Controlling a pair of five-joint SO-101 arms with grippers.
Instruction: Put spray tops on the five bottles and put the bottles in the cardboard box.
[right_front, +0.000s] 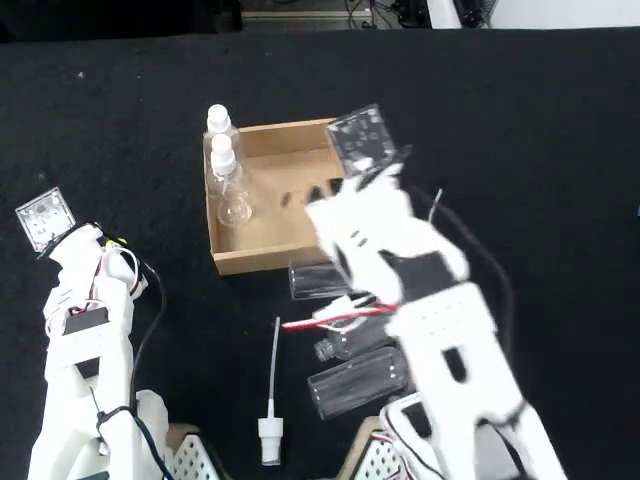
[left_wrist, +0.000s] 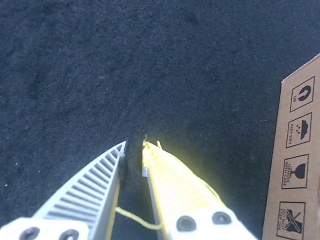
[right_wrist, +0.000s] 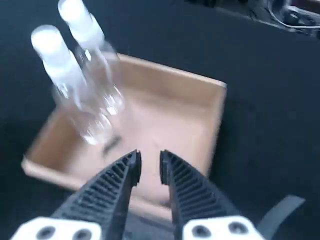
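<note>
The left tool (left_wrist: 134, 146) hangs low over the black bench (right_front: 120, 120), its fingers all but closed on nothing, beside the cardboard box (right_front: 262, 258). Two capped bottles (right_front: 218, 125) (right_front: 226, 165) stand together in the box's rear left corner. In front of the box a loose spray top (right_front: 271, 432) with its tube lies on the bench, and just to its right lie three uncapped bottles (right_front: 312, 280) (right_front: 345, 342) (right_front: 355, 388). The right tool (right_wrist: 149, 161) hovers above the box, open a crack and empty.
</note>
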